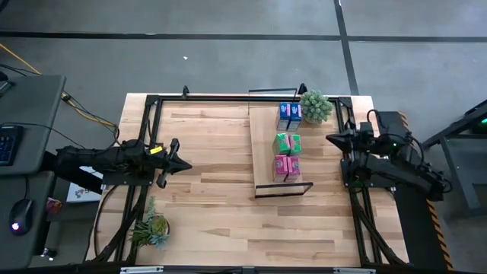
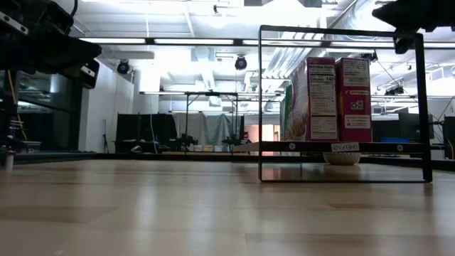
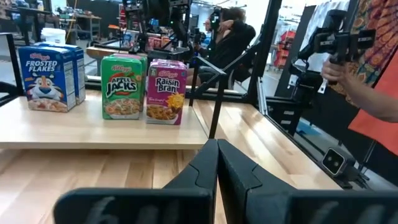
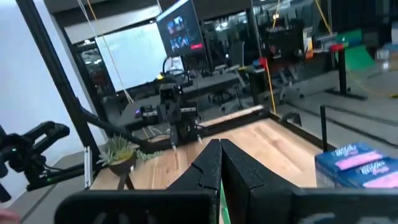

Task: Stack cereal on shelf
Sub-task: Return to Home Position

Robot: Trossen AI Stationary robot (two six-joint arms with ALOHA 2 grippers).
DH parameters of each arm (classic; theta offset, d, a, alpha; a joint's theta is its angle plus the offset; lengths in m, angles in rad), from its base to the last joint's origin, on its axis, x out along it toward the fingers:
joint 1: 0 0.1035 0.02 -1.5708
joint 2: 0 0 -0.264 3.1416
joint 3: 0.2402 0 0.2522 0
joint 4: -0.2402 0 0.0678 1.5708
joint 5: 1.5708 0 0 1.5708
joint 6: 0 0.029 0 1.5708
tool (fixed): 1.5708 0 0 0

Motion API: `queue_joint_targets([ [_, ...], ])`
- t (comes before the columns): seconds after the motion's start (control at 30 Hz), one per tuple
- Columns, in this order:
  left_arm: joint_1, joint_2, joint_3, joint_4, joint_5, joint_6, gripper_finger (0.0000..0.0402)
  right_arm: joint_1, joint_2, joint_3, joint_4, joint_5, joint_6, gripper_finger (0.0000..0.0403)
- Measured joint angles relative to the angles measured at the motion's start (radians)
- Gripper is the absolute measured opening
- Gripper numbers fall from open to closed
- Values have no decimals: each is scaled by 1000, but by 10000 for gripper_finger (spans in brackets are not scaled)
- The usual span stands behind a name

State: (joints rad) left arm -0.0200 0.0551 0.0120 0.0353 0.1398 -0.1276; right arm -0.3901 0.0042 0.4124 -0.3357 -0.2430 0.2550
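Note:
The shelf [image 1: 262,144] is a light-wood plank with black wire ends, set right of the table's middle. The cereal boxes stand upright on it in three pairs: blue [image 1: 288,114] farthest, green [image 1: 287,143] in the middle, pink [image 1: 286,167] nearest. The left wrist view shows them as Frosted Flakes [image 3: 50,78], Apple Jacks [image 3: 123,87] and Raisin Bran [image 3: 166,92]. My left gripper [image 1: 187,163] is shut, left of the shelf above open tabletop. My right gripper [image 1: 329,138] is shut too, just right of the shelf beside the green pair. Neither touches a box.
A spiky potted plant [image 1: 316,106] stands at the shelf's far right corner, and another plant [image 1: 151,228] near the table's near left edge. A black frame [image 1: 152,99] runs round the table. A person's bare forearm, with orange clothing by it, shows beyond the table's near side.

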Motion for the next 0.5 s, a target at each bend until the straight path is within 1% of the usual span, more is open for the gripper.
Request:
queue_joint_targets([
  [0.13, 0, 0, 0, 0, 0, 0, 1, 1, 3, -64, 35, -1, 11, 0],
  [0.27, 0, 0, 0, 0, 0, 0, 1, 30, 1, -162, 176, 2, -1, 0],
  [0.4, 0, 0, 0, 0, 0, 0, 1, 99, 4, -290, 405, 60, -6, 0],
  [0.47, 0, 0, 0, 0, 0, 0, 1, 147, 4, -329, 469, 91, -18, 0],
  [0.5, 0, 0, 0, 0, 0, 0, 1, 173, 4, -337, 472, 121, -29, 0],
])
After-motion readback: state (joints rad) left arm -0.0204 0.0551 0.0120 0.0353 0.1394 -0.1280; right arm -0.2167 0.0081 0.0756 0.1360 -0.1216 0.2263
